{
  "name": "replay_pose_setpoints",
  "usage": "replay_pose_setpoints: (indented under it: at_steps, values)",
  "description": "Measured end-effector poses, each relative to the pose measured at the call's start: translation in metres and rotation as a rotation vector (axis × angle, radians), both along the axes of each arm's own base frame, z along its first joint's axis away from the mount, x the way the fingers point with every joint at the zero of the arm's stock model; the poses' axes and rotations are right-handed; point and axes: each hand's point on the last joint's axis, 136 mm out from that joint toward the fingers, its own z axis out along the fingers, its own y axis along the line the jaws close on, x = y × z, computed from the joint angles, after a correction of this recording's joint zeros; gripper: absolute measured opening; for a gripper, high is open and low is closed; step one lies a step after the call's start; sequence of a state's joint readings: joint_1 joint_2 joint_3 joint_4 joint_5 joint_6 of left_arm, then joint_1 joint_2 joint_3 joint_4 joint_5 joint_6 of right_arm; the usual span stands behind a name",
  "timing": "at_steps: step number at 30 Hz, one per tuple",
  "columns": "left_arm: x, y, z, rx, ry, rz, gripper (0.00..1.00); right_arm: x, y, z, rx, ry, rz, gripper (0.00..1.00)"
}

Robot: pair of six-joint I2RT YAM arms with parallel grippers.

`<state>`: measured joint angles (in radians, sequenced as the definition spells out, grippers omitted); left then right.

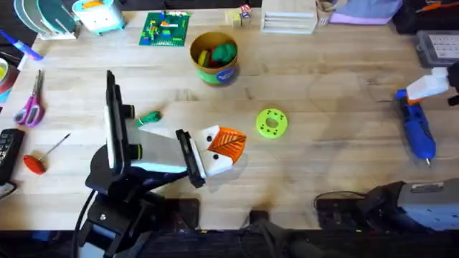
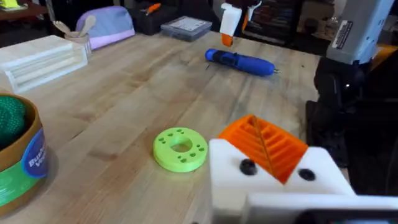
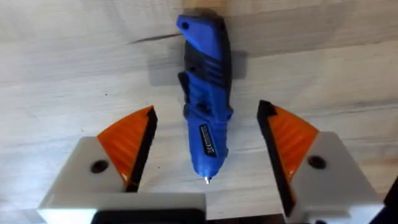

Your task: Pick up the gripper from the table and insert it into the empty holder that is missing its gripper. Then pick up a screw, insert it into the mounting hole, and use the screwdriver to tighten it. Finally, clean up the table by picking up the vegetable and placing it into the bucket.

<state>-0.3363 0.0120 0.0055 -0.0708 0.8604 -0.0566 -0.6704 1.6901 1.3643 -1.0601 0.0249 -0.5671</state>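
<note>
While lying flat on the pale wooden bench (image 1: 323, 165), takes the blue pen-shaped powered screwdriver (image 3: 205, 112) as the landmark for all else. Spread wide over it, hangs the right gripper (image 3: 205, 165): white fingers with orange ribbed pads (image 3: 127, 146) either side of the blue body, apart from it and holding nothing. Well to the left of the screwdriver, rests the left gripper (image 1: 219, 150) low at the bench, white block carrying an orange ribbed tip (image 2: 267, 146) fixed by dark screws; cannot tell how far its fingers stand apart, nor whether anything is held. Far left of the screwdriver and towards the back of the bench, stands the round yellow-tan bucket with a blue label (image 1: 214, 59), with green and red toys inside. Between screwdriver and left gripper, just beside the latter, lies a lime-green disc with small holes (image 1: 272, 122). Farther left, beyond the left arm's dark links, lies the small bright green leafy toy vegetable (image 1: 148, 118) on bare wood.
</note>
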Motion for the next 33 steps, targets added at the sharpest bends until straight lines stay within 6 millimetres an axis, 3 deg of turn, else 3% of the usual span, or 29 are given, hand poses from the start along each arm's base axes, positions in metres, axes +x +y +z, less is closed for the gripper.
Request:
replay_pose_setpoints:
  at_steps: [7, 15, 21, 29, 33]
  values:
    - [0.0, 0.0, 0.0, 0.0, 0.0, 0.0, 0.016, 0.011, -0.011, -0.027, 0.005, 0.021, 0.043, 0.994]
    - [0.0, 0.0, 0.0, 0.0, 0.0, 0.0, 0.016, 0.008, -0.008, -0.059, 0.067, 0.096, 0.061, 0.99]
    - [0.0, 0.0, 0.0, 0.0, 0.0, 0.0, 0.016, 0.012, -0.011, -0.071, 0.072, 0.103, 0.07, 0.97]
    - [0.0, 0.0, 0.0, 0.0, 0.0, 0.0, 0.016, 0.011, -0.011, -0.072, 0.073, 0.108, 0.079, 0.666]
    - [0.0, 0.0, 0.0, 0.0, 0.0, 0.0, 0.016, 0.012, -0.012, -0.072, 0.069, 0.106, 0.083, 0.428]
